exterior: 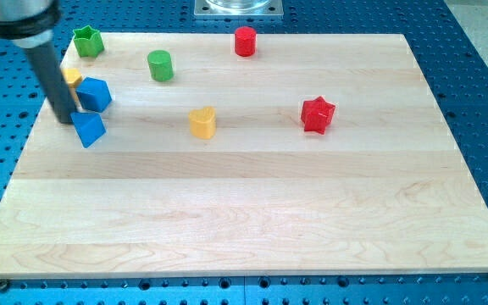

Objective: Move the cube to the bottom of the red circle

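Observation:
The blue cube (95, 93) sits near the board's left edge, in the upper part of the view. The red circle, a red cylinder (245, 41), stands near the top edge, far to the cube's right. My tip (63, 119) rests on the board just below and to the left of the cube. It is right beside the left edge of a blue triangular block (88, 129), which lies just below the cube. Whether the tip touches either block cannot be told.
A yellow block (72, 77) is partly hidden behind the rod, above and left of the cube. A green star (87, 41) sits at the top left, a green cylinder (160, 65) to its right. A yellow heart-like block (202, 122) and a red star (317, 114) lie mid-board.

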Robot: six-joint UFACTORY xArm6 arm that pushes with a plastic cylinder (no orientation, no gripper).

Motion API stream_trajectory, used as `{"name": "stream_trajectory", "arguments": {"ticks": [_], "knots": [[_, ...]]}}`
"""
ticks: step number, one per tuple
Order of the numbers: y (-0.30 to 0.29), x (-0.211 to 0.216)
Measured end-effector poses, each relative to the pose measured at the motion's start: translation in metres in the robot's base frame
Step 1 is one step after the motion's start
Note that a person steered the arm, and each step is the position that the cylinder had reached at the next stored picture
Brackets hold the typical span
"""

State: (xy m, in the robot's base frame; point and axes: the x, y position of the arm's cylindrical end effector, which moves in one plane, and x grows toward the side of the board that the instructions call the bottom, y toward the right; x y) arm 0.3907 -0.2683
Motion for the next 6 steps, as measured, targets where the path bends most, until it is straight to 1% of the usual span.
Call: {"name": "stream_trajectory", "arguments": {"ticks": [1, 2, 3, 4, 5, 6], "knots": [[0.035, -0.016], [0.112, -0.026], [0.104, -0.026], [0.055, -0.028], [0.035, -0.044], [0.075, -0.072]]}}
